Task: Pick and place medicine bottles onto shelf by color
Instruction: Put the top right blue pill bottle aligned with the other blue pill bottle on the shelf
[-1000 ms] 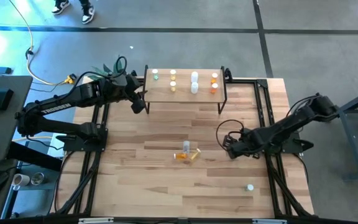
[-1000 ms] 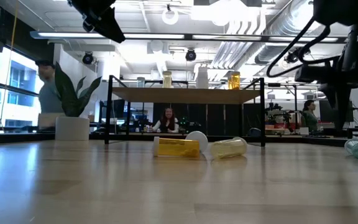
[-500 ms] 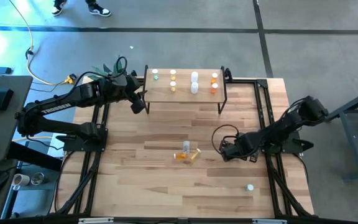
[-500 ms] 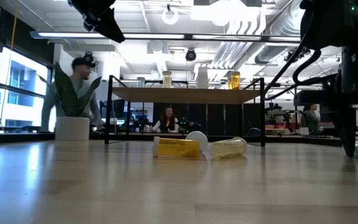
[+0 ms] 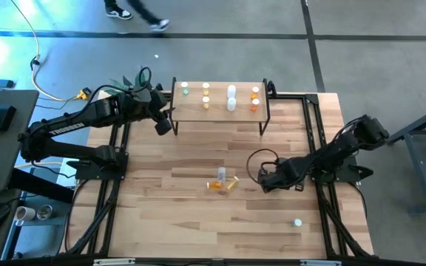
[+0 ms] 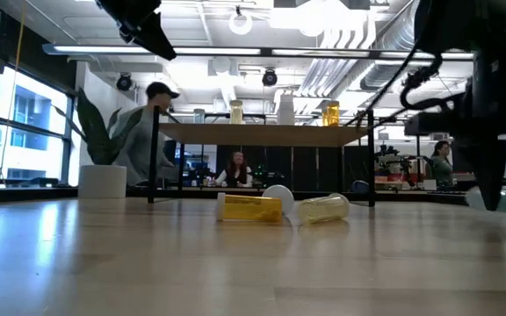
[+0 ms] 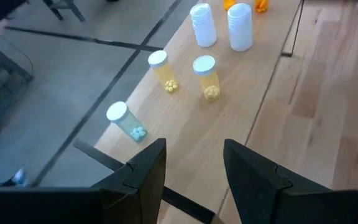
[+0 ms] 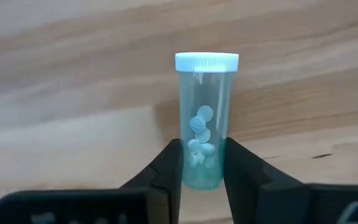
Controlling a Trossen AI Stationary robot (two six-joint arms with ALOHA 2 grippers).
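My right gripper (image 5: 265,181) is low over the table's right middle, shut on a green bottle (image 8: 204,118) with a white cap and pale pills inside. My left gripper (image 7: 194,180) is open and empty, up by the left end of the shelf (image 5: 220,111). On the shelf's top stand one green bottle (image 7: 126,121), two yellow (image 7: 205,74), two white (image 7: 240,25) and two orange (image 5: 255,100). On the table lie a yellow bottle (image 6: 251,207), a paler one (image 6: 323,209) and a white one (image 5: 222,174). Another green bottle (image 5: 297,222) stands near the front right. My right gripper pinches the green bottle's lower body (image 8: 202,163), near its bottom end, between its two fingers. The bottle runs on in line with the fingers, its capped end (image 8: 206,61) away from the gripper. I cannot tell whether it is clear of the tabletop.
Black metal rails (image 5: 113,185) run along the table's left and right sides. A potted plant (image 6: 102,167) stands beyond the table's far left. A person (image 6: 148,132) walks past behind the table. Bare wood shows at the table's near left (image 5: 161,222).
My right gripper has gone toward the table's left edge, closer to the bottles lying in the middle. A person has walked across behind the table, from left to right.
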